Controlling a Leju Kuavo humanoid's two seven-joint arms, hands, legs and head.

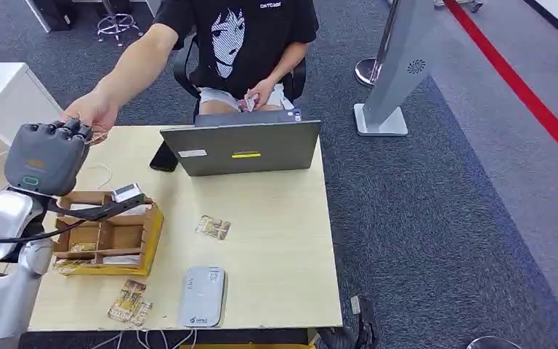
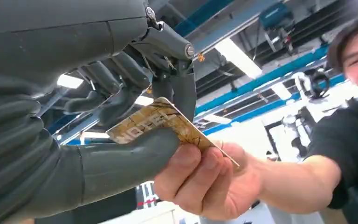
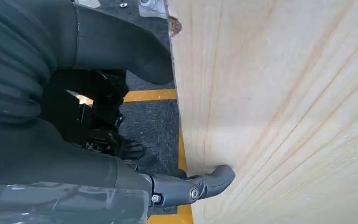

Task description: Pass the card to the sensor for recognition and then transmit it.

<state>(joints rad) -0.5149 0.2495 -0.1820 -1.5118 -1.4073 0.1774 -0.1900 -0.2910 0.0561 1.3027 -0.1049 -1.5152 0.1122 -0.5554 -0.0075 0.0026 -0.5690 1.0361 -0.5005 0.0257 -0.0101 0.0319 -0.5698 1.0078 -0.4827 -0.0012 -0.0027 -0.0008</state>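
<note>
Grey carpet with a red stripe runs past a pale wooden table point(image 1: 276, 240), and a person point(image 1: 247, 43) in a black printed shirt sits at its far side behind a grey laptop point(image 1: 241, 147). At the far left corner the robot's left hand point(image 1: 43, 156) is raised, and the left wrist view shows it pinching a gold patterned card point(image 2: 161, 122) between its thick thumb and darker fingers point(image 2: 116, 100). The person's hand point(image 2: 205, 179) has reached across and grips the same card at its free end, so both hold it at once. Below the raised arm, at the table's left edge, stands a compartmented cardboard box point(image 1: 109, 236). A second patterned card point(image 1: 213, 227) lies flat near the table's middle, and more cards point(image 1: 131, 302) lie by the near edge, just left of a grey card reader point(image 1: 203, 294). A black phone point(image 1: 163, 156) rests left of the laptop. The right hand point(image 3: 121, 154) hangs beside the near edge of the table with one finger point(image 3: 209, 182) lying against the wood; it holds nothing, though whether its fingers are curled or spread I cannot tell
</note>
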